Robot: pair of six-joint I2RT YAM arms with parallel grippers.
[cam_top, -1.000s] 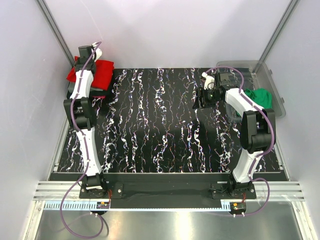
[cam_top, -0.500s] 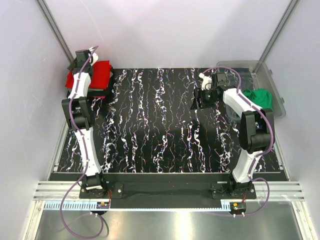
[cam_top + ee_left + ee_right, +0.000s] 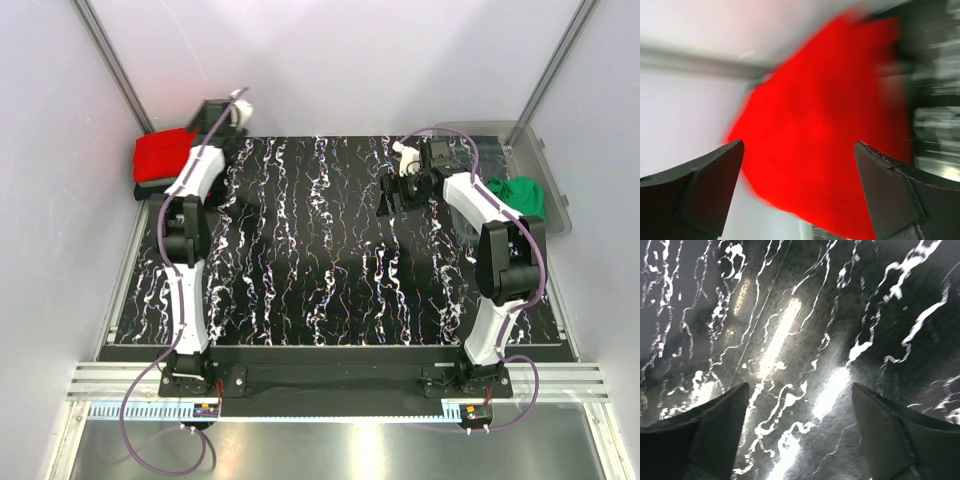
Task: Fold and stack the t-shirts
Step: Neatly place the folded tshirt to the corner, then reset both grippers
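Note:
A bright red t-shirt [image 3: 162, 155] lies folded at the table's far left corner, with a dark layer [image 3: 148, 189] showing under its near edge. My left gripper [image 3: 208, 116] hovers just right of it, open. In the left wrist view the red t-shirt [image 3: 825, 125] is blurred beyond my left gripper [image 3: 797, 146], with nothing between the jaws. A green t-shirt [image 3: 517, 195] lies bunched in the clear bin [image 3: 545, 160] at the right. My right gripper [image 3: 392, 196] is open over the marbled table [image 3: 790, 315]; my right gripper [image 3: 800, 386] holds nothing.
White walls and slanted metal posts [image 3: 110, 60] close in the back corners. The black marbled tabletop [image 3: 320, 260] spans between the arms. A metal rail [image 3: 330, 385] runs along the near edge by both bases.
My left gripper opened, let go of the red t-shirt and swung right, away from it. My right gripper opened wider and drifted slightly left.

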